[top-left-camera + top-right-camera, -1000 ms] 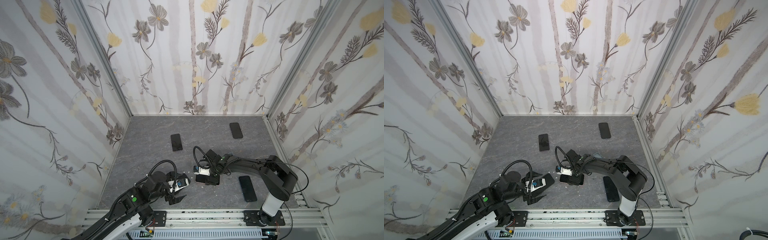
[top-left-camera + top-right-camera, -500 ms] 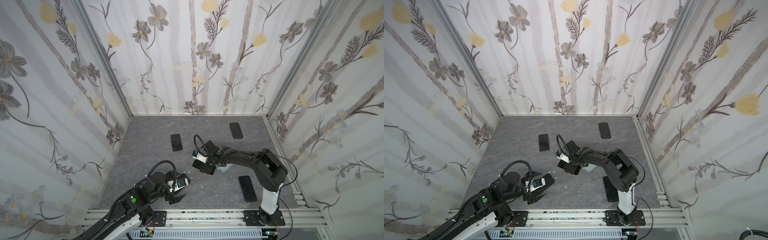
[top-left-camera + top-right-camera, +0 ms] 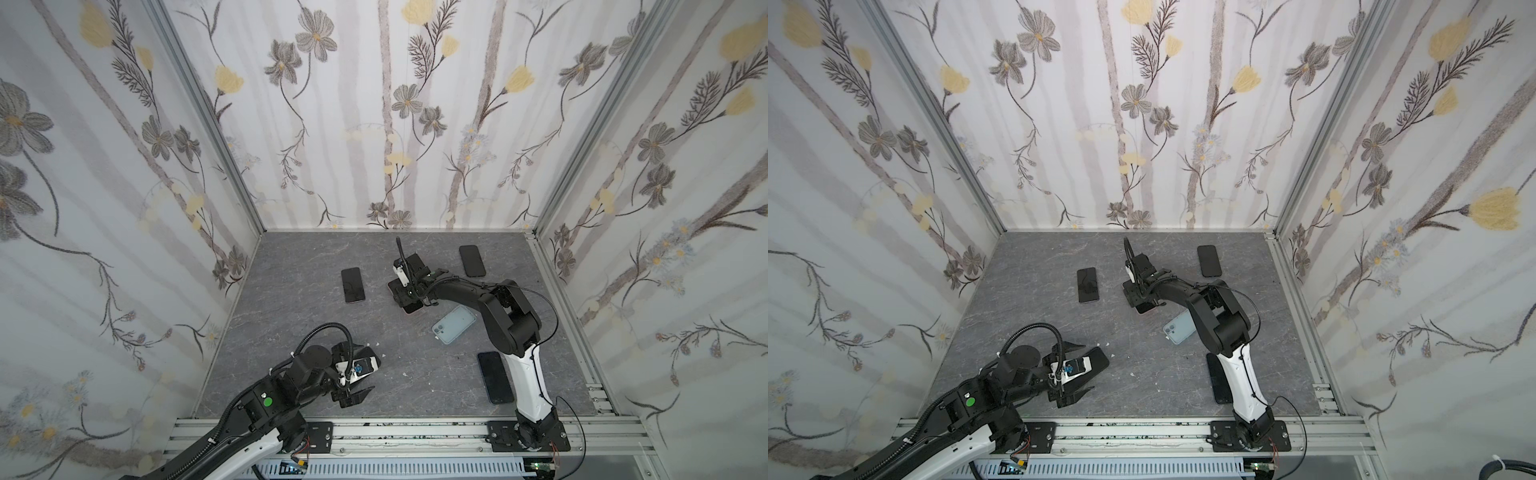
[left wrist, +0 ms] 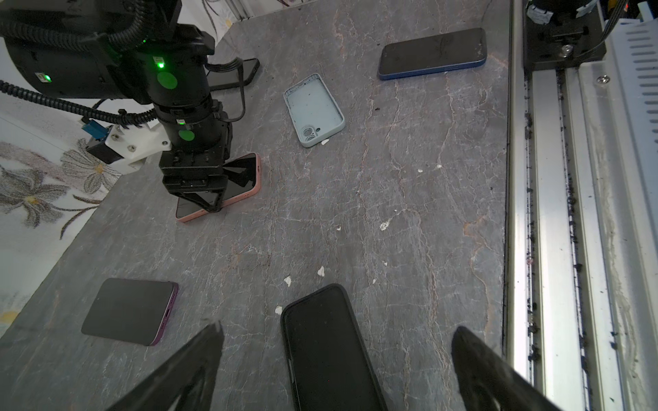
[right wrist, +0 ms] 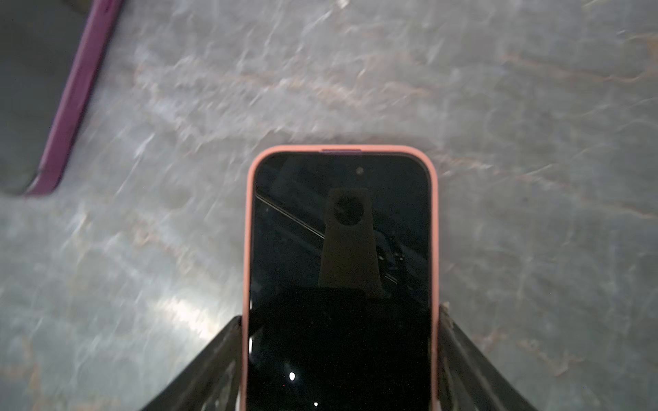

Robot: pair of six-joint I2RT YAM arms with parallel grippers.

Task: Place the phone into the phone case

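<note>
At centre, right gripper [image 5: 340,316] clamps pink-cased phone [image 5: 340,231] by its edges, left gripper [image 4: 338,329] gapes empty by black-cased phone [image 4: 322,356]; slick sides could slip, dropping it.

both top views are evenly, softly lit: pale walls [image 3: 374,124] bright, grey tabletop [image 3: 299,316] dimmer, shadows faint. the right wrist view is dim and motion-blurred, with glare on the tabletop; the phone [image 5: 340,249] has reflections across its dark screen. the left wrist view is sharp and brighter.
</note>
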